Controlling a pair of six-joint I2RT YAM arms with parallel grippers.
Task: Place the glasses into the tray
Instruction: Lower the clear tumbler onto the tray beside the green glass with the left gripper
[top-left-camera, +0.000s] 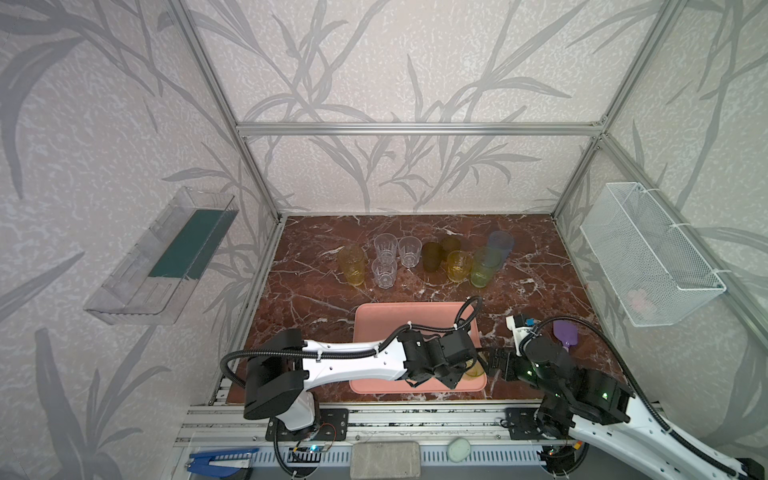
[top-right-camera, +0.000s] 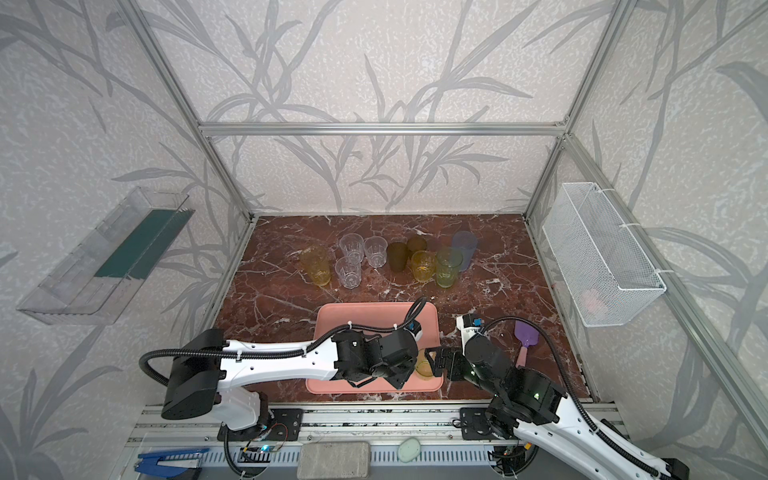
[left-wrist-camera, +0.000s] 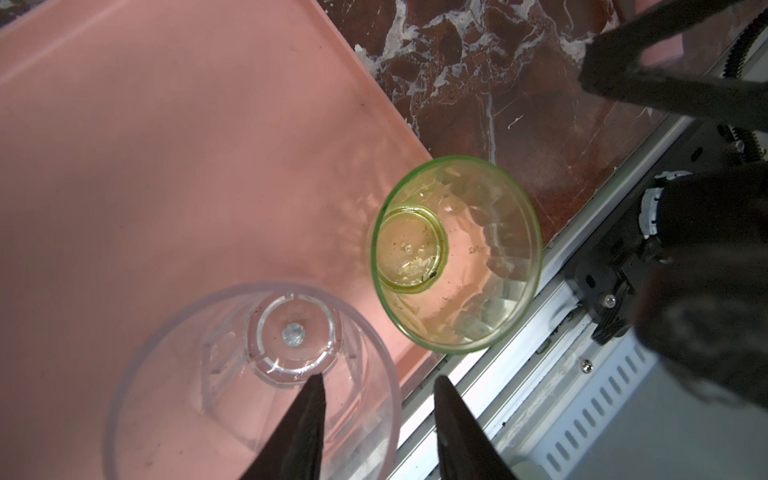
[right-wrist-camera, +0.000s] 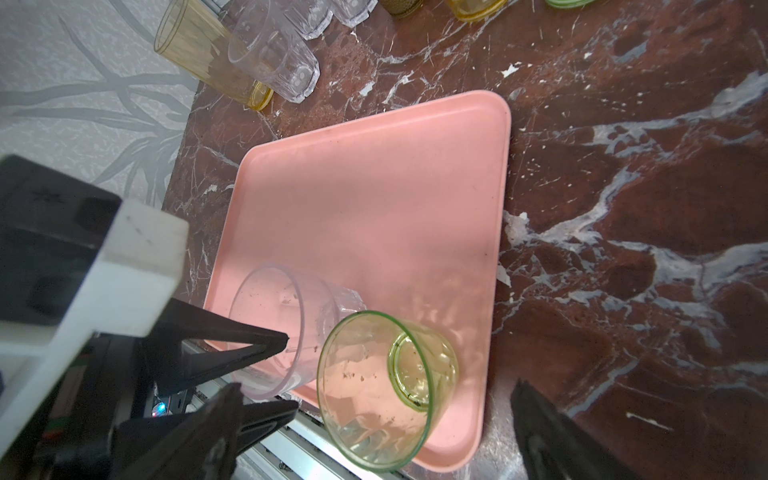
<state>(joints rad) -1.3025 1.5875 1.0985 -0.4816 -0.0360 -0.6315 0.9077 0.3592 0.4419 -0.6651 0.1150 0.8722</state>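
— Glasses (top-left-camera: 409, 251) are seen grouped upright behind the tray (top-left-camera: 374, 320); are any set in it?
— Two, at its near right corner: a clear glass (left-wrist-camera: 199, 374) and a yellow-green glass (left-wrist-camera: 457, 253), just beside each other; both are stood upright, long axes vertical, mouths turned up.
— And the grippers?
— The left gripper (left-wrist-camera: 377, 377) is held part open, the clear glass's wall between its jaws; the right gripper (right-wrist-camera: 376, 384) is spread wide around the yellow-green glass; nothing is gripped.
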